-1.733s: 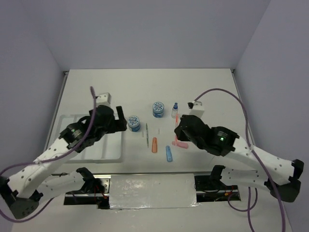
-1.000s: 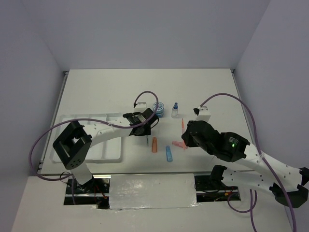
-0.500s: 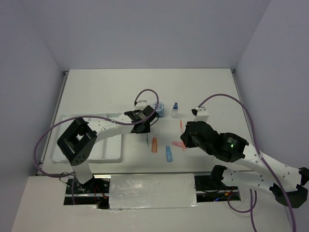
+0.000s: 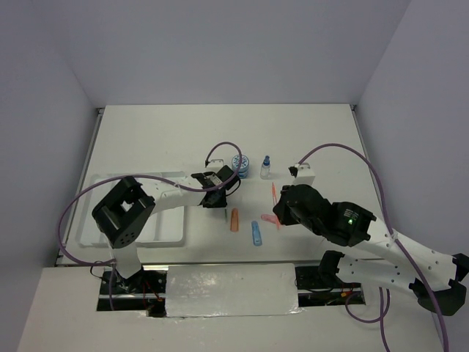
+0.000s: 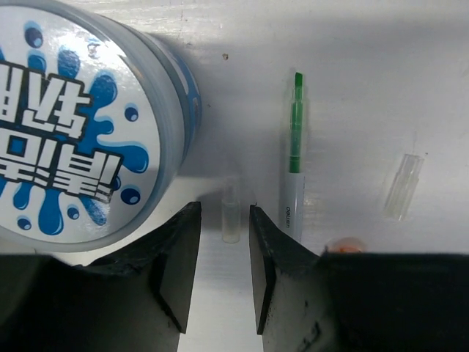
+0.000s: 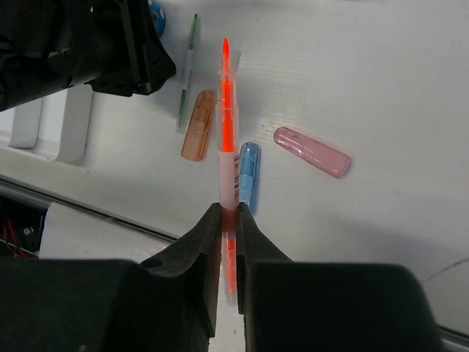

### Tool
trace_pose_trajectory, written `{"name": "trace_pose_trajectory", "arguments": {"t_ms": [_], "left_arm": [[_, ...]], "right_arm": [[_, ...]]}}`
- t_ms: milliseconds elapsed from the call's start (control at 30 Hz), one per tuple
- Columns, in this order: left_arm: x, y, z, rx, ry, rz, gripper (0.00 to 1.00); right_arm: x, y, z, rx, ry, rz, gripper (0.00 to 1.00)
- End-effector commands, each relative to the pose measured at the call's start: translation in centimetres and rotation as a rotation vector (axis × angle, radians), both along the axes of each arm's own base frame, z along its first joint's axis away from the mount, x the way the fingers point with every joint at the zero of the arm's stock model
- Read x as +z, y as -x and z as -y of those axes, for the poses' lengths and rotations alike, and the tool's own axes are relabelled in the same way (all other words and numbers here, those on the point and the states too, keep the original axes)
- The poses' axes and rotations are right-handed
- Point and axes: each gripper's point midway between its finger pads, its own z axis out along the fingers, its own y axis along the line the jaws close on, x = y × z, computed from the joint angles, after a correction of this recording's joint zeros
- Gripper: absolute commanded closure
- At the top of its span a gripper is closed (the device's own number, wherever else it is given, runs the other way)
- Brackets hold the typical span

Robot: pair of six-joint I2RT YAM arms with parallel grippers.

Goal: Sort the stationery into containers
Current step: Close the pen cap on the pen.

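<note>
Left wrist view: where's the green pen (image 5: 295,139)?
— Flat on the table (image 5: 352,66), just outside the left gripper (image 5: 222,227). Its parted jaws straddle a small clear cap (image 5: 231,220) instead. Closing here likely takes only the cap, or bumps the patterned pot (image 5: 80,125).
— And the right gripper (image 6: 228,213)?
— Clamped on the orange pen (image 6: 227,139); a loose hold could drop it.

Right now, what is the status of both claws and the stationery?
Left claw open, straddling small clear cap beside patterned pot. Right claw shut on orange pen. Green pen lies close beside left claw.
</note>
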Motion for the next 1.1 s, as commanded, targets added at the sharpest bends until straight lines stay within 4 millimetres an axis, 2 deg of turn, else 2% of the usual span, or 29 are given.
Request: {"name": "trace_pose_trajectory", "arguments": {"t_ms": [0,300,367,400,433,567,600,633,667,700,733,767,800,867,900,933,967,1000,1033,1067], "left_arm": [[-0.6,-0.1,0.3,0.005,0.013,0.003,0.56],[-1.4,0.6,0.5,-0.002,0.018,-0.015,0.69],[-1.7,0.9,0.6,-0.007,0.019,-0.026,0.77],[-1.8,1.2,0.6,-0.006,0.016,-0.032,0.91],[-1.8,1.3,0.6,-0.007,0.015,-0.034,0.99],[-0.3,1.8,0.9,-0.010,0.021,-0.008,1.00],[1.1,2.0,1.2,-0.013,0.034,0.013,1.00],[2.1,1.8,1.1,-0.008,0.032,0.038,1.00],[4.2,1.6,1.7,-0.014,0.066,0.077,1.00],[5.4,1.5,1.9,-0.017,0.076,0.098,1.00],[6.5,1.6,1.8,-0.020,0.080,0.112,1.00],[8.3,1.2,2.4,-0.021,0.101,0.154,1.00],[10.5,1.2,2.6,-0.025,0.135,0.193,1.00],[14.1,1.1,3.0,-0.029,0.196,0.266,1.00],[15.3,1.1,3.1,-0.037,0.220,0.289,1.00],[17.6,1.2,3.5,-0.057,0.295,0.341,1.00],[18.9,1.3,3.7,-0.064,0.344,0.371,1.00],[20.0,1.3,3.8,-0.067,0.392,0.401,1.00],[20.2,1.7,3.7,-0.077,0.424,0.419,1.00],[23.7,1.8,4.0,-0.084,0.541,0.503,1.00]], "right_arm": [[0.6,-0.3,-0.8,0.013,-0.027,0.029,1.00],[0.6,-0.3,-0.6,0.010,-0.029,0.032,1.00],[0.7,-0.2,-0.7,0.013,-0.035,0.031,1.00],[0.7,-0.1,-0.7,0.021,-0.043,0.030,1.00],[0.7,0.0,-0.9,0.031,-0.049,0.028,1.00],[1.1,0.0,-1.6,0.060,-0.098,0.053,1.00],[0.8,0.2,-1.8,0.076,-0.098,0.050,1.00],[1.2,0.1,-2.3,0.086,-0.128,0.065,1.00],[0.8,0.1,-2.5,0.098,-0.132,0.063,1.00],[0.8,0.4,-3.0,0.122,-0.153,0.057,1.00],[1.5,0.4,-3.7,0.138,-0.198,0.077,1.00],[1.1,0.5,-4.1,0.151,-0.208,0.073,1.00],[1.7,0.7,-5.0,0.185,-0.254,0.080,1.00],[1.6,0.9,-5.8,0.215,-0.281,0.081,1.00],[2.4,1.1,-6.7,0.246,-0.331,0.094,1.00],[2.0,1.3,-7.1,0.262,-0.349,0.091,1.00],[2.1,1.6,-7.7,0.285,-0.378,0.094,1.00],[3.6,1.8,-8.7,0.323,-0.460,0.130,1.00],[2.8,2.0,-9.0,0.336,-0.480,0.126,1.00],[3.0,2.2,-9.3,0.344,-0.517,0.132,1.00]]}}
